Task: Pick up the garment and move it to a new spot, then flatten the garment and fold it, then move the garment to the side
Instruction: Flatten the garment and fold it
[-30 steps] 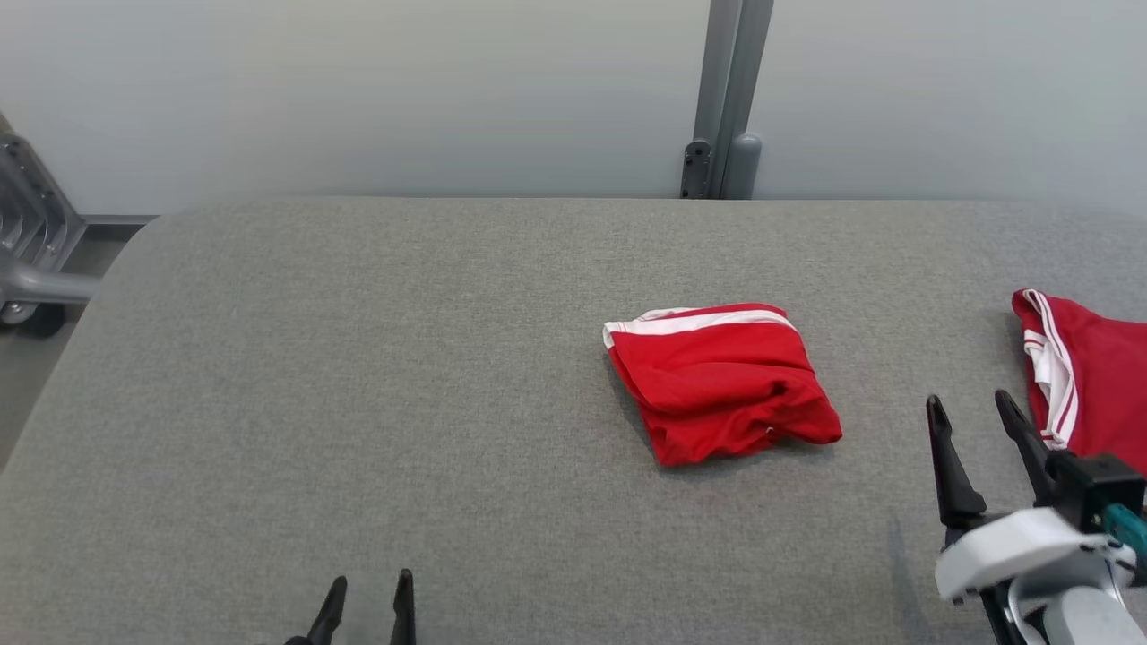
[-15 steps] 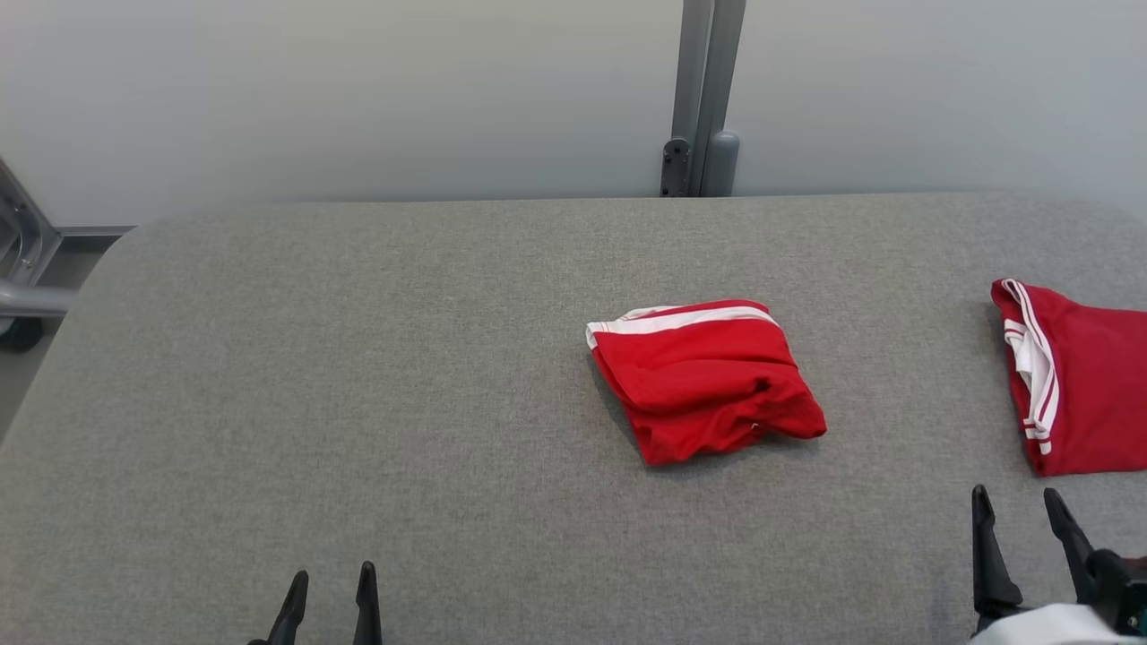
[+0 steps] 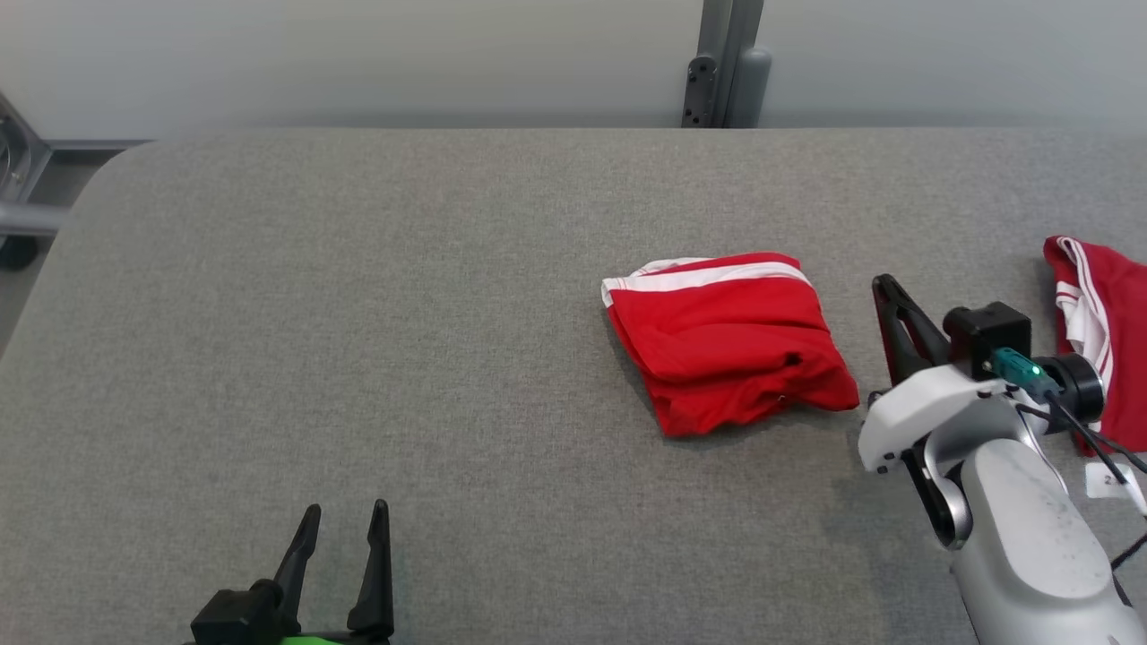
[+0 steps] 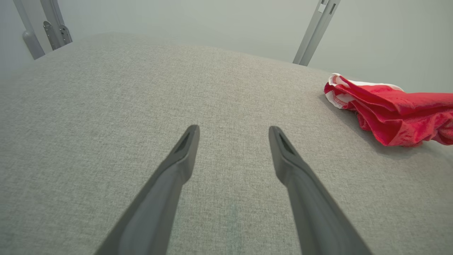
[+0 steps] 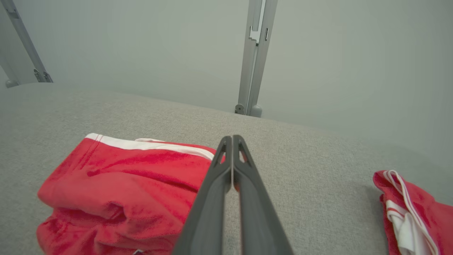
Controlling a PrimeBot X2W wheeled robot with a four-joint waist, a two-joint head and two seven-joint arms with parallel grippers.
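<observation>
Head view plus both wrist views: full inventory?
table: 1, grey fabric, under both garments
folded garment: 1, red with white stripe, right of table's centre
second garment: 1, red with white trim, table's right edge, cut off by the picture
post: 1, grey metal, behind table's far edge
frame: 1, grey metal, beyond table's far-left corner
left gripper: 1, dark, near edge, open, empty
right gripper: 1, dark, between the garments, shut on nothing
</observation>
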